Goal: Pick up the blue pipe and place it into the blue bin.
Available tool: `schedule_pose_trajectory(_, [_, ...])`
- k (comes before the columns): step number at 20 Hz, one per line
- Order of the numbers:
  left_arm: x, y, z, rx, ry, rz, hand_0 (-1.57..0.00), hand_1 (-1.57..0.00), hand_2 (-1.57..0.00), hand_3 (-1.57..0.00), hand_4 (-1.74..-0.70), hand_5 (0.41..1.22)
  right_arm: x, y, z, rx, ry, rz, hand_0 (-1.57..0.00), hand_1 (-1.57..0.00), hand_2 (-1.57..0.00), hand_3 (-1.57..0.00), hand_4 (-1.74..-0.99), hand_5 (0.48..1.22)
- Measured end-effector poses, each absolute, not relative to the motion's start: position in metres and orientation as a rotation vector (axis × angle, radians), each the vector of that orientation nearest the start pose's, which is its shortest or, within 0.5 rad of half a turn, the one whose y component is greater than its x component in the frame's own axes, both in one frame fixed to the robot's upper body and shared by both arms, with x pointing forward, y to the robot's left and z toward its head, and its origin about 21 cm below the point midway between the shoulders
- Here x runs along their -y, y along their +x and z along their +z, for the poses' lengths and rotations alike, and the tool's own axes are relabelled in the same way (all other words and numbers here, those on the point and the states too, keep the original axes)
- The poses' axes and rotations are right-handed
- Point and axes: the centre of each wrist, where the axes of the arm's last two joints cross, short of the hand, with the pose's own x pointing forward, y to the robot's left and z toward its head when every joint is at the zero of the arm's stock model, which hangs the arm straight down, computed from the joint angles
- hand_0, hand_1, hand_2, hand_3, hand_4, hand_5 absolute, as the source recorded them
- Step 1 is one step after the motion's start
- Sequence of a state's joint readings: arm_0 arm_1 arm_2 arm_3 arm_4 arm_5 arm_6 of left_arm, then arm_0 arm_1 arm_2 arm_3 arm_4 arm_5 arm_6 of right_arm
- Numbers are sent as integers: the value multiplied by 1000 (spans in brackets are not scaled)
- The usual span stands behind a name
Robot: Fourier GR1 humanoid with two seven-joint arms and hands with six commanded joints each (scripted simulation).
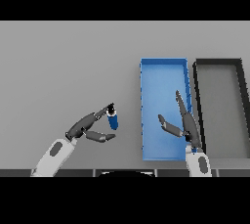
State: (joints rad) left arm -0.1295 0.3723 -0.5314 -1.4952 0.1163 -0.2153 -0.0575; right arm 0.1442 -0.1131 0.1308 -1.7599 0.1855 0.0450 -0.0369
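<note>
A short blue pipe with a dark top end stands on the grey table, left of the blue bin. My left hand reaches in from the lower left. Its fingers stretch to the pipe's top and its thumb lies below, apart from the pipe. No finger is curled round the pipe. My right hand hovers over the right part of the blue bin with straight fingers pointing away and the thumb spread to the left, holding nothing.
A dark grey bin stands directly right of the blue bin, their long sides almost touching. Bare grey table stretches to the left and beyond the hands.
</note>
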Motion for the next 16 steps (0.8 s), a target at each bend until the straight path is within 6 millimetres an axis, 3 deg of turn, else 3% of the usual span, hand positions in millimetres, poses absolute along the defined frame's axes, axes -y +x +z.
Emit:
schedule_pose_trajectory(3, [-174, 256, -12, 1419, -350, -852, 1, 1, 1, 1, -1131, 462, 233, 210, 13, 1628, -120, 324, 1, 1, 1, 1, -1201, 605])
schedule_pose_trajectory(7, [-155, 263, -19, 1432, -434, -814, 1, 1, -1, 1, -1215, 533, 234, 213, 16, 1632, -108, 314, 1, 1, 1, 1, -1206, 606])
schedule_pose_trajectory(9, [-150, 263, -21, 1460, -462, -786, 1, -40, -110, -43, -1267, 585, 237, 214, 16, 1629, -116, 312, 1, 1, 1, 1, -1196, 603])
schedule_pose_trajectory(10, [-145, 264, -21, 1463, -469, -760, -34, -141, -224, -115, -1292, 617, 237, 213, 13, 1625, -129, 320, 1, 1, 1, 1, -1196, 605])
schedule_pose_trajectory(11, [-143, 264, -23, 1469, -472, -747, -100, -265, -357, -215, -1317, 651, 238, 210, 11, 1628, -127, 321, 1, 1, 1, 1, -1198, 605])
schedule_pose_trajectory(12, [-145, 264, -21, 1477, -466, -731, -289, -458, -539, -486, -1342, 765, 236, 211, 14, 1635, -118, 311, 1, 1, 1, 1, -1199, 605])
schedule_pose_trajectory(14, [-140, 263, -24, 1464, -499, -683, -717, -856, -901, -877, -1477, 929, 233, 211, 15, 1626, -108, 315, 1, 1, 1, 1, -1198, 604])
schedule_pose_trajectory(16, [-139, 260, -30, 1445, -483, -715, -1025, -1113, -1142, -1102, -1567, 1034, 238, 210, 15, 1634, -104, 311, 1, 1, 1, 1, -1196, 604])
